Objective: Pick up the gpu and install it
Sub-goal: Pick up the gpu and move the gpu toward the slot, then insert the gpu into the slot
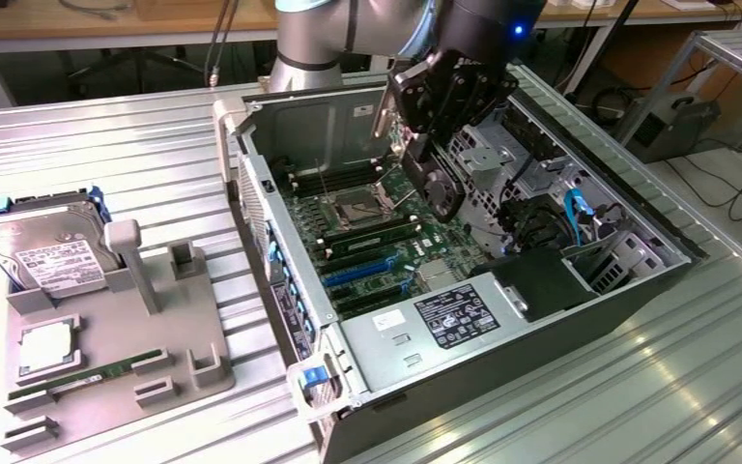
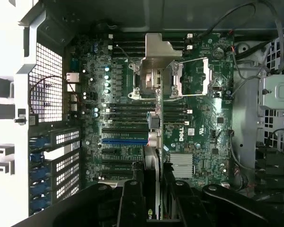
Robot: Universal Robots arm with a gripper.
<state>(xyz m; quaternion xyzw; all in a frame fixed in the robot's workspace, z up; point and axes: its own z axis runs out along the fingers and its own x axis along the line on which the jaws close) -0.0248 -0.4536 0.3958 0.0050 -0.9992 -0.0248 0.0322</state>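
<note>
The gpu (image 1: 439, 188), a thin dark circuit card with a round black fan, hangs edge-down from my claw (image 1: 425, 145). My black fingers (image 2: 132, 203) pinch its upper edge. Directly beneath my claw lies the green motherboard (image 1: 371, 232), ridged with long slots. Around it stands the open grey sheet-metal computer case (image 1: 313, 126), which rests on the ribbed metal surface (image 1: 127, 145).
</note>
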